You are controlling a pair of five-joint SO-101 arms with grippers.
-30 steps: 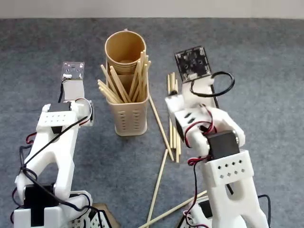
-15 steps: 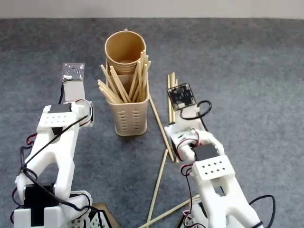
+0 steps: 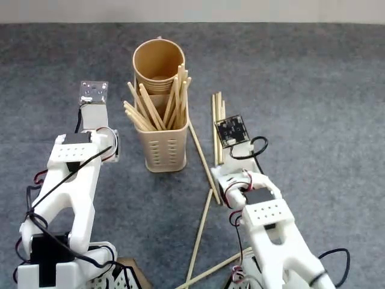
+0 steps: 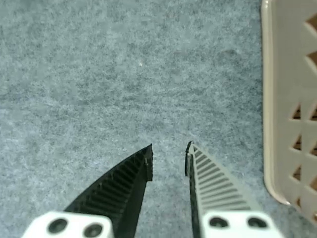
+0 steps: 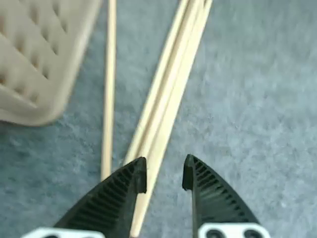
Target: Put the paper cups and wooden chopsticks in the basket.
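A beige slotted basket [image 3: 163, 147] stands mid-table with stacked paper cups [image 3: 157, 60] and several chopsticks [image 3: 150, 108] upright in it. Loose chopsticks lie to its right: a bundle [image 3: 218, 120], a single one [image 3: 200, 153] beside the basket, and two more [image 3: 201, 232] nearer the front. My right gripper [image 5: 163, 171] hangs open just over the bundle [image 5: 171, 84], whose near end runs between its fingers along the left one. My left gripper [image 4: 169, 148] is open over bare carpet, close to the basket wall [image 4: 292, 99], holding nothing.
Grey carpet covers the table. The left arm [image 3: 75, 162] stands left of the basket, and the right arm [image 3: 264, 217] stands right of it. A single chopstick [image 5: 108, 89] lies between the basket corner [image 5: 44, 54] and the bundle.
The right arm has pulled back toward its base and dropped low, bringing its gripper over the near part of the chopstick bundle. The left arm has not moved.
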